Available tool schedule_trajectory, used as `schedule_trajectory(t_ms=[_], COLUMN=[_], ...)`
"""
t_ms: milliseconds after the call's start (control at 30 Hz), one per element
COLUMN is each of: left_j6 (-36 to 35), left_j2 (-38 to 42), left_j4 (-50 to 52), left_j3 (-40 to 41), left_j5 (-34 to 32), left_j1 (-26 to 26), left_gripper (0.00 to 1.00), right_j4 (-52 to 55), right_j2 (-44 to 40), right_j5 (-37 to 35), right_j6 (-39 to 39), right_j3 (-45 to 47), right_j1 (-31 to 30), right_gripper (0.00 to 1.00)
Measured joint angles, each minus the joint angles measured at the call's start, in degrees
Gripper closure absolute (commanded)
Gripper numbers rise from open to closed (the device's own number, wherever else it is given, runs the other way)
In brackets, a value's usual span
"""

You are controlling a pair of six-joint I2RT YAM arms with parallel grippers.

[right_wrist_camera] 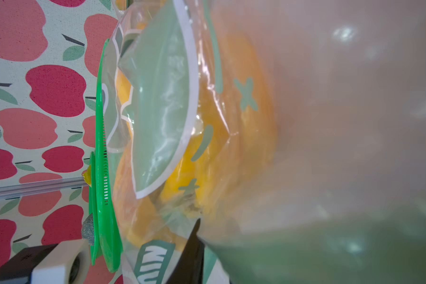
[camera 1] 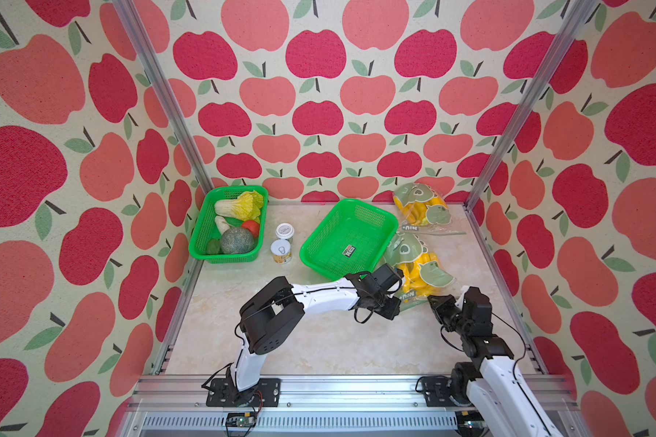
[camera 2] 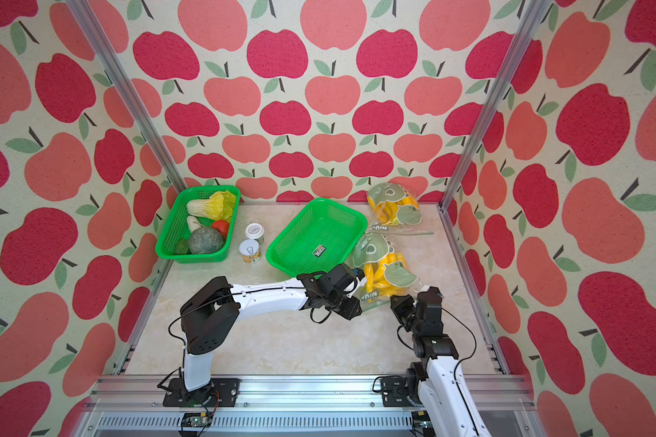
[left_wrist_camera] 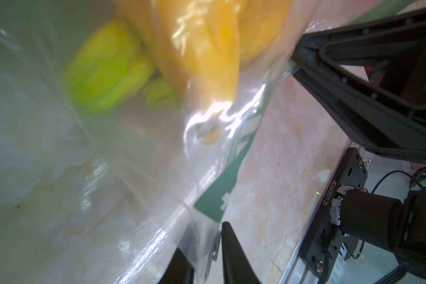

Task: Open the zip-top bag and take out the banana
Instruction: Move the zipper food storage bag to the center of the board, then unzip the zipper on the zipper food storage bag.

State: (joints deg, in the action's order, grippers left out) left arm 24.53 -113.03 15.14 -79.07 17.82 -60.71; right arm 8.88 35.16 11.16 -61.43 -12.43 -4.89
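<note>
The zip-top bag (camera 1: 428, 278) (camera 2: 394, 274) is clear with green prints and lies at the right, against the empty green basket. Yellow bananas (camera 1: 411, 276) (left_wrist_camera: 202, 49) (right_wrist_camera: 190, 177) show through its film. My left gripper (camera 1: 401, 302) (left_wrist_camera: 203, 238) is at the bag's near edge by the green strip. Its jaws stand slightly apart, and the film and zip edge hang loosely between them. My right gripper (camera 1: 433, 300) (right_wrist_camera: 202, 236) is at the bag's near right corner, closing on the film. Only one of its fingers (right_wrist_camera: 194, 246) shows; blurred film covers the other.
A second bag of bananas (camera 1: 421, 208) lies at the back right. The empty green basket (camera 1: 330, 242) sits mid-table. Another green basket (camera 1: 201, 227) at the back left holds vegetables. Two cans (camera 1: 285, 231) (camera 1: 281, 251) stand between the baskets. Frame posts and walls bound the table.
</note>
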Motion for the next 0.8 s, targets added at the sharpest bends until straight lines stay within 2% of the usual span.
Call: schedule_trajectory(t_ms=[133,233,300,433,567,800], left_j6=[-2.0,-4.8,-6.9,-12.2,-20.7,-37.2], left_j2=[0.4,2.1,4.7,10.7,14.9,12.8], left_j4=[1.4,3.2,3.6,2.1,-5.6,-18.5], left_j3=[-0.1,0.0,0.6,2.6,7.2,13.5], left_j5=[-1.6,-4.7,-7.3,-11.5,-14.4,-18.9], left_j1=[0.0,-0.1,-0.3,-0.8,-2.7,-9.0], left_gripper=[0.51,0.27,0.19,0.15,0.14,0.18], right_j4=[4.0,8.2,10.5,14.4,18.7,25.2], right_j2=[0.6,0.5,0.5,0.5,0.6,5.6], right_j5=[-0.6,-1.7,-2.7,-3.7,-3.8,-3.8], right_j6=[1.6,3.4,4.7,6.4,7.6,9.5], right_j3=[-3.1,-7.5,-10.2,-12.9,-15.1,-24.2], right_j1=[0.0,0.0,0.0,0.0,0.0,1.0], right_gripper=[0.98,1.0,1.0,1.0,1.0,1.0])
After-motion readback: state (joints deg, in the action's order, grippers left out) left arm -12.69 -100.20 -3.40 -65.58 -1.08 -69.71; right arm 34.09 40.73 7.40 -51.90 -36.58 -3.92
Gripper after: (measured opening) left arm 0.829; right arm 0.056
